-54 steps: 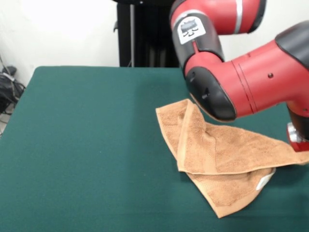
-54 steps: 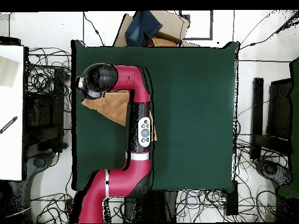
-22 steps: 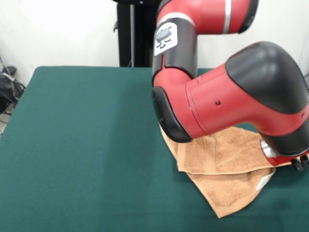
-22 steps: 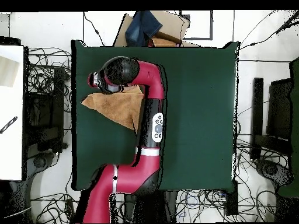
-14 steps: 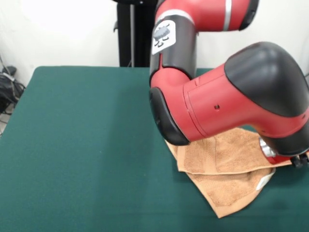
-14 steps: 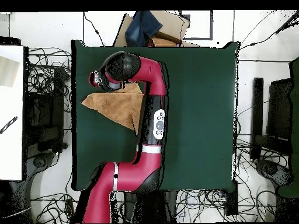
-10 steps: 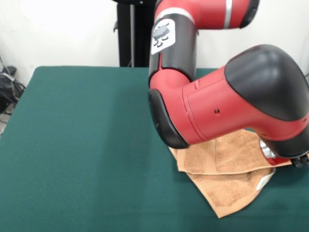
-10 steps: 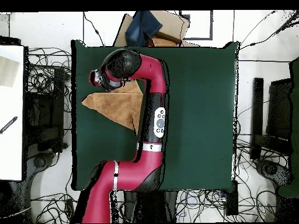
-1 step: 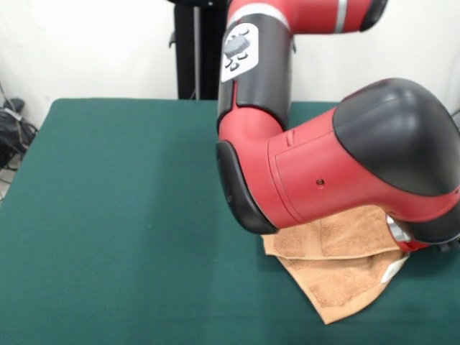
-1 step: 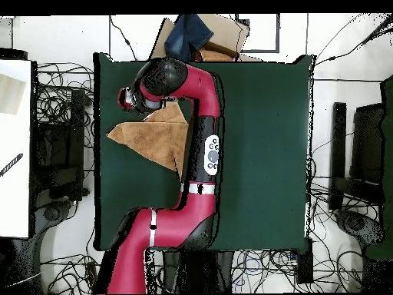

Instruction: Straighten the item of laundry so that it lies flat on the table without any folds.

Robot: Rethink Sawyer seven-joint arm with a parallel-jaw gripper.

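The item of laundry (image 9: 338,277) is a light-brown towel lying folded on itself on the green table (image 9: 108,215), with a small white label (image 9: 394,270) at its right edge. My arm's big red and black joint covers its far half in the front view. Seen from overhead, the towel (image 10: 150,142) lies near the table's (image 10: 261,154) left edge, one corner pointing toward that edge. The gripper hovers over bare table near that corner, close to the table's left edge. In the front view only a dark bit of the gripper (image 9: 450,246) shows at the right border.
A cardboard box with blue cloth (image 10: 198,34) stands beyond the table's top edge in the overhead view. A white surface (image 10: 15,146) lies to the left, with cables on the floor all around. My arm (image 10: 203,154) stretches over the table's left-middle part.
The arm has swung further over the towel, and the gripper has moved toward the overhead view's top edge. The towel's corner near it has stayed about as it was.
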